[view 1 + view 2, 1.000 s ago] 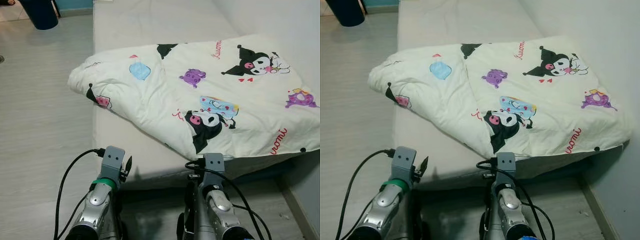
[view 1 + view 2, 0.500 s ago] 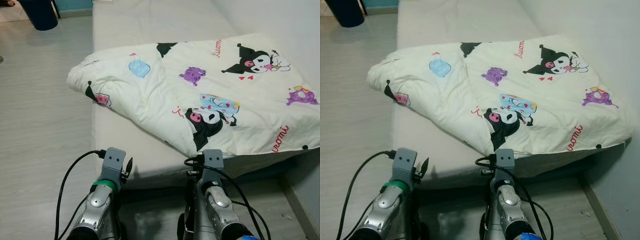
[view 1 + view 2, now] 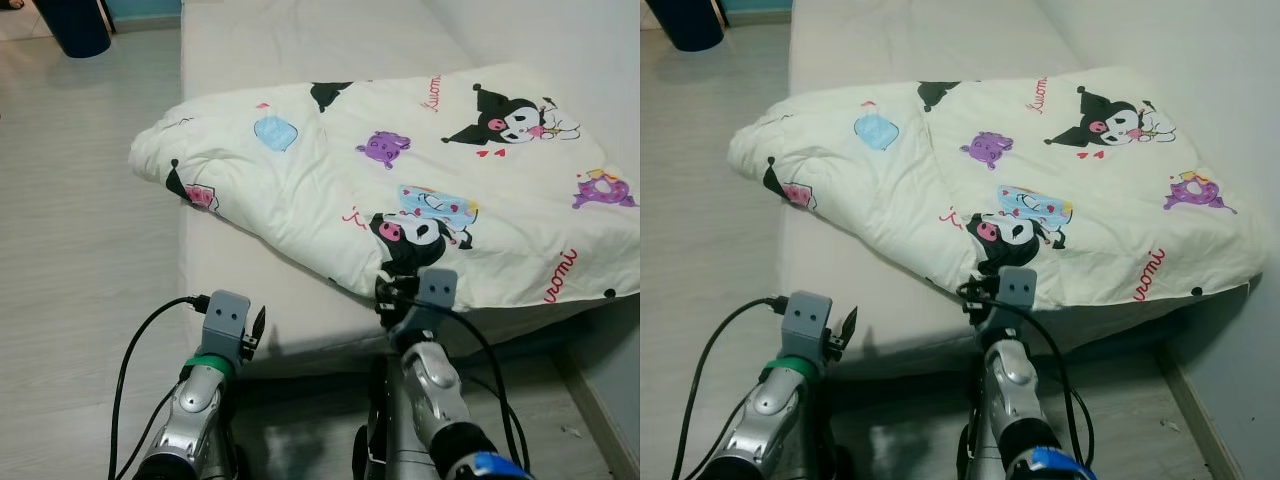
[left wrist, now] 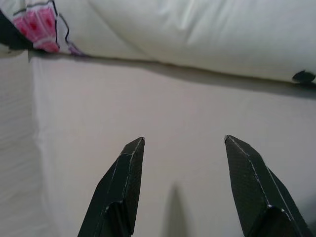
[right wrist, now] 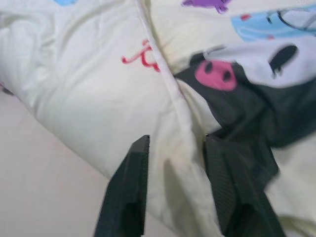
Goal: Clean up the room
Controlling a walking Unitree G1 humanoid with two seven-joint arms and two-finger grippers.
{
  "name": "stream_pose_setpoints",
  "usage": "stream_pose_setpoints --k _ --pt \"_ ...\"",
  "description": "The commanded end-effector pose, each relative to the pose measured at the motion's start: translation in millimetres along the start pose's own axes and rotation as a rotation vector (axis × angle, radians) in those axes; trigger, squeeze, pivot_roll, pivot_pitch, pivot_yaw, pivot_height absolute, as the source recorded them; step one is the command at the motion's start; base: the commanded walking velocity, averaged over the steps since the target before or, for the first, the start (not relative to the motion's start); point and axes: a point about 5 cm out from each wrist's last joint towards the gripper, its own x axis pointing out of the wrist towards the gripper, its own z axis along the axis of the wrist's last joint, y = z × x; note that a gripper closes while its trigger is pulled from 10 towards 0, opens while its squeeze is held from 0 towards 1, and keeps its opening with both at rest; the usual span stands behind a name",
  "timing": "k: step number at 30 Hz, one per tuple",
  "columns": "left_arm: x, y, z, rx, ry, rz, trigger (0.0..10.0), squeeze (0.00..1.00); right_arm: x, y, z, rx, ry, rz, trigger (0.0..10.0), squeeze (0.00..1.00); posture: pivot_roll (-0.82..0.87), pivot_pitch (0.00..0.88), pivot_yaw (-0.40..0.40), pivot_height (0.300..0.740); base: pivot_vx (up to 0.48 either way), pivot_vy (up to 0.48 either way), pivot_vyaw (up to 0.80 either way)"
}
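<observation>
Right tool [image 5: 173, 192] released, fingers parted right at the near folded corner of the quilt [image 3: 420, 190], which spreads away ahead across the bed [image 3: 300, 40]. Left tool [image 4: 185, 187] also released, over bare mattress, quilt edge farther ahead; right clearly nearer.

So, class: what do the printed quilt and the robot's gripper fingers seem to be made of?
Quilt: soft, matte, padded fabric, probably cotton; it puckers, folds and carries printed cartoons. Fingers: rigid black, likely plastic or a composite; a fine woven-looking texture with sharp moulded edges.

Bright, even indoor light — soft shadows, slight blur in right wrist view
</observation>
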Motion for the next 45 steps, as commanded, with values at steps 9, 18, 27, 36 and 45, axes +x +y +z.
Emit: stream_pose_setpoints --k 9,18,27,36,45 --pt "-3.9 -1.2 10.4 0.065 -0.061 -0.07 10.0 0.0 15.1 9.3 19.3 0.028 -0.045 0.042 10.0 1.0 0.03 0.208 -0.015 0.564 0.0 0.0 0.0" --pt "-3.7 -1.4 21.7 0.047 -0.11 -0.093 10.0 0.0 23.6 5.9 25.7 0.034 -0.036 0.087 10.0 1.0 0.04 0.217 -0.019 0.564 0.0 0.0 0.0" --pt "-8.2 2.2 39.6 0.025 -0.165 -0.133 10.0 0.0 40.2 1.2 36.6 0.03 0.05 0.119 10.0 1.0 0.1 0.241 -0.023 0.564 0.0 0.0 0.0" --pt "-17.9 3.3 59.3 0.004 -0.214 -0.203 10.0 0.0 51.6 -6.5 48.4 0.109 0.092 0.063 10.0 0.52 0.15 0.281 -0.021 0.564 0.0 0.0 0.0" --pt "-24.4 4.1 72.3 -0.004 -0.212 -0.281 10.0 0.0 55.4 -17.4 54.8 0.22 0.098 -0.007 10.0 0.0 0.17 0.3 -0.007 0.564 0.0 0.0 0.0"
